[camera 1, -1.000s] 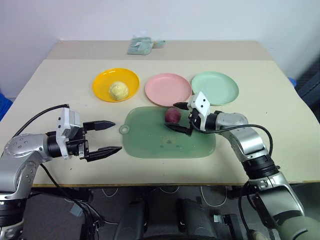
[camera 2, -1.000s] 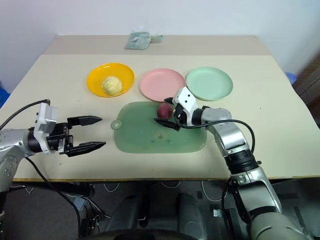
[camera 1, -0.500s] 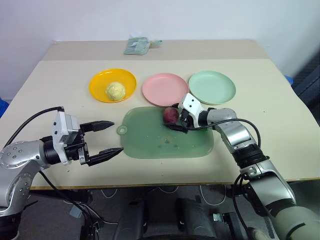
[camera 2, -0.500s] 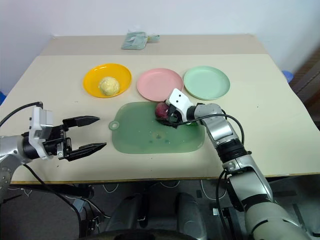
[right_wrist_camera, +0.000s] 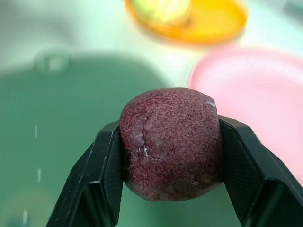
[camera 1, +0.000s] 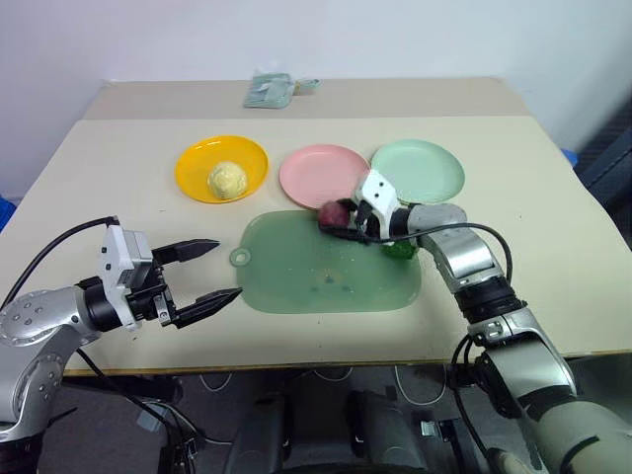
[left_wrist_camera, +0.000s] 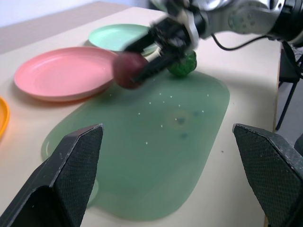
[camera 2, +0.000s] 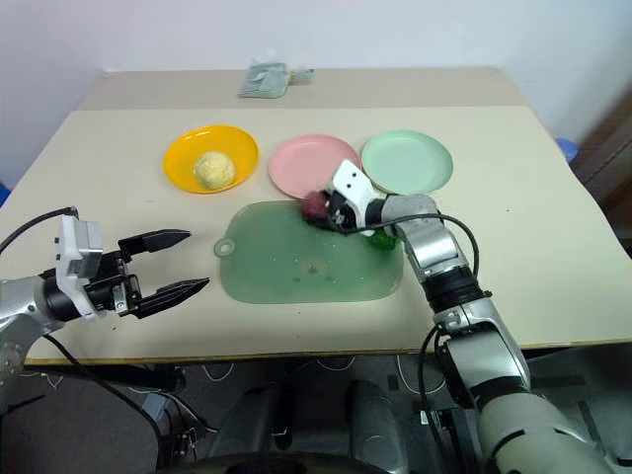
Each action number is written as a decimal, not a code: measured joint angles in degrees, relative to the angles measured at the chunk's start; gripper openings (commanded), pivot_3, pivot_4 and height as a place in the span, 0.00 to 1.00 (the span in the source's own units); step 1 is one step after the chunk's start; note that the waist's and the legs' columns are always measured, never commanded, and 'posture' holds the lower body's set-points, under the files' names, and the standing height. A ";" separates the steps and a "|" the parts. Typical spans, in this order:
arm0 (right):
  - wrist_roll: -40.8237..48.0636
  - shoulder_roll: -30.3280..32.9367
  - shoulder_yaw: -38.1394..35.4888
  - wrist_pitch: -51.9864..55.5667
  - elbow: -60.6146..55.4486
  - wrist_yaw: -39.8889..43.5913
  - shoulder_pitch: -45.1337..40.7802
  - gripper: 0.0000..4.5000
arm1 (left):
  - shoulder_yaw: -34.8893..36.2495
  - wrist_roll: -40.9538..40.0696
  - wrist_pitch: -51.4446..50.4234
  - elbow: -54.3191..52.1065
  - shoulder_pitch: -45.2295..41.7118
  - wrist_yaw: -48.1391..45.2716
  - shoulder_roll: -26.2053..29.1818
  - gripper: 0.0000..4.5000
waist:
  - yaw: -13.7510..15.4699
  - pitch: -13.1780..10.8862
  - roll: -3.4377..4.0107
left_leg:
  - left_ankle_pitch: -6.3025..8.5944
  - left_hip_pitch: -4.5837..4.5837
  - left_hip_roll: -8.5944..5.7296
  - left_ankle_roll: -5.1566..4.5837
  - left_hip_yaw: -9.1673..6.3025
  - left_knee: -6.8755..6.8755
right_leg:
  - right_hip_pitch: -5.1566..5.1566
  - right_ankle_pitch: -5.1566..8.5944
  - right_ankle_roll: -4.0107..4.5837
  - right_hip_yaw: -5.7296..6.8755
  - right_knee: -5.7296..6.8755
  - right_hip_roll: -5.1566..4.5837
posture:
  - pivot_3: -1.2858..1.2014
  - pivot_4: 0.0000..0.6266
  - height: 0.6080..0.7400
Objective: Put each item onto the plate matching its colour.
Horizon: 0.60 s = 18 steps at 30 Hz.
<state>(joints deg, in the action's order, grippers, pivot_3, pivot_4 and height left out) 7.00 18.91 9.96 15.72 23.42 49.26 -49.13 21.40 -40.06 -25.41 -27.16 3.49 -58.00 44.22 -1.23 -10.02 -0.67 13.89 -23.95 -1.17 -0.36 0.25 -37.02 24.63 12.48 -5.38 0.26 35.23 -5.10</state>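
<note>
maroon ball in the right pincer

the right gripper (right_wrist_camera: 170, 189) is clamped on the maroon-pink ball (right_wrist_camera: 171, 142), held above the far edge of the green mat (camera 1: 326, 281), just beside the pink plate (camera 1: 321, 175) — it seems lifted, not resting. the left gripper (camera 1: 207, 272) stands wide apart, holding nothing. the green leafy ball (left_wrist_camera: 182, 64) sits on the mat; the yellow item (camera 1: 227, 179) lies in the orange-yellow plate (camera 1: 197, 158).

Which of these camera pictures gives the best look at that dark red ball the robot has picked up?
The right wrist view: the maroon ball sits large between the right tool's fingers, its speckled skin plain. The head views show it small by the pink plate; the left wrist view shows it blurred, from the side.
</note>
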 measured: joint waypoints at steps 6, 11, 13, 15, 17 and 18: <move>-1.74 -3.41 -3.33 -9.98 19.29 -6.63 -15.45 0.53 | 0.03 -0.59 0.43 -0.58 -0.93 2.67 -1.91 1.00 | 0.11 -0.03 0.05 | 0.00 0.00 -0.01 0.02 0.00 0.03 | -0.02 0.00 0.00 0.04 -0.03 0.03 | 0.52 0.24 1.00; -4.99 -7.44 -4.21 -18.92 41.45 -14.03 -20.25 1.00 | -0.10 -0.58 1.18 -3.80 -0.18 6.45 -4.45 1.00 | -0.14 -0.04 0.07 | -0.01 -0.01 -0.04 0.03 0.02 0.05 | -0.01 0.00 0.01 0.00 -0.03 0.00 | 0.52 0.24 1.00; -6.20 -8.59 -4.72 -21.13 46.55 -15.99 -21.13 1.00 | 0.15 -0.65 1.17 -5.39 1.34 8.09 -5.11 1.00 | -0.51 -0.06 0.11 | -0.01 -0.02 -0.03 0.04 0.02 0.10 | 0.02 0.00 0.01 -0.01 -0.02 0.00 | 0.52 0.24 1.00; -6.77 -9.36 -4.99 -22.54 49.06 -17.36 -21.35 1.00 | 0.64 -0.75 1.17 -6.84 3.66 9.39 -5.93 1.00 | -1.03 -0.06 0.11 | -0.02 -0.02 -0.03 0.04 0.01 0.11 | 0.02 0.00 0.01 -0.01 -0.02 0.00 | 0.52 0.24 1.00; -7.38 -9.44 -5.64 -23.66 50.68 -18.71 -21.39 1.00 | 1.20 -1.13 1.16 -8.19 5.88 10.47 -6.38 1.00 | -1.30 -0.07 0.11 | -0.02 -0.02 -0.02 0.04 0.01 0.11 | 0.02 0.00 0.01 -0.01 -0.02 0.01 | 0.52 0.24 1.00; -7.76 -9.37 -5.98 -24.04 51.12 -19.25 -21.39 1.00 | 1.69 -1.31 1.15 -9.02 6.65 10.95 -6.60 1.00 | -1.33 -0.07 0.12 | -0.02 -0.02 -0.02 0.04 0.01 0.11 | 0.02 0.00 0.02 -0.01 -0.02 0.01 | 0.52 0.24 1.00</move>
<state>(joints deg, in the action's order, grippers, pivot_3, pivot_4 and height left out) -0.75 9.55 3.98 -8.31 74.54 30.01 -70.52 23.08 -41.37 -24.26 -36.18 10.15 -47.05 37.62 -2.57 -10.10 -0.55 13.88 -23.97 -1.19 -0.32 0.25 -36.91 24.65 12.48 -5.37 0.25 35.21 -5.08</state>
